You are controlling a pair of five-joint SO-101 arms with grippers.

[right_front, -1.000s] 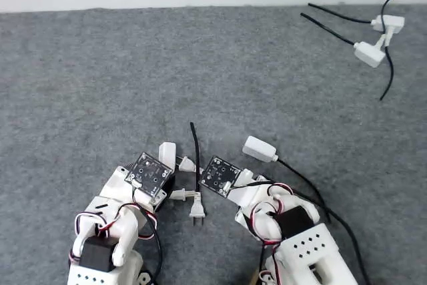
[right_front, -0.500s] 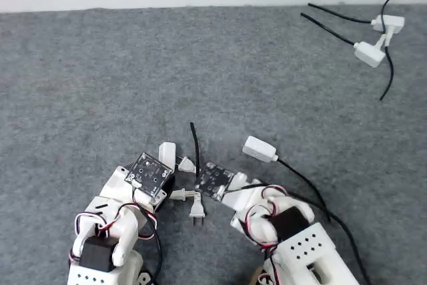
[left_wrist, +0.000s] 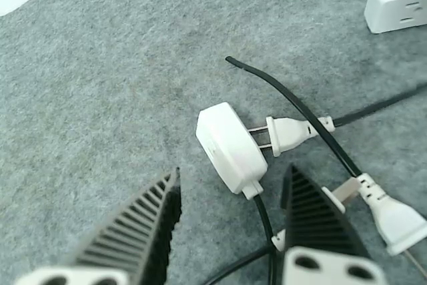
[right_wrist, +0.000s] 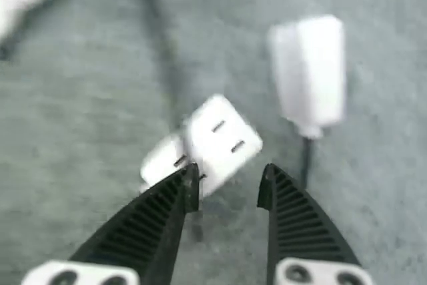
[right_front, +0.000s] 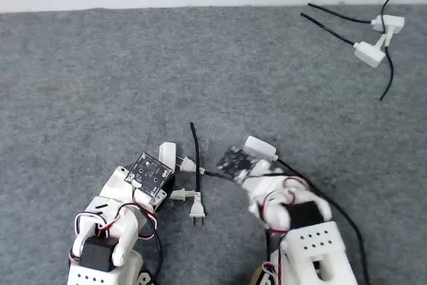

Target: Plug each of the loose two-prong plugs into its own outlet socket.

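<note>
With the right gripper spread open at the outlet socket, the socket could be pushed aside if clipped off-centre.

I'm seeing my left gripper hanging over the grey mat, its jaws standing wide apart. Just beyond the fingertips a white socket is lying, with a white plug pointing its two prongs into it, bare metal showing between them. A black cable is crossing that plug's tail and running to a second plug beside one finger. Another socket is sitting well apart.
</note>
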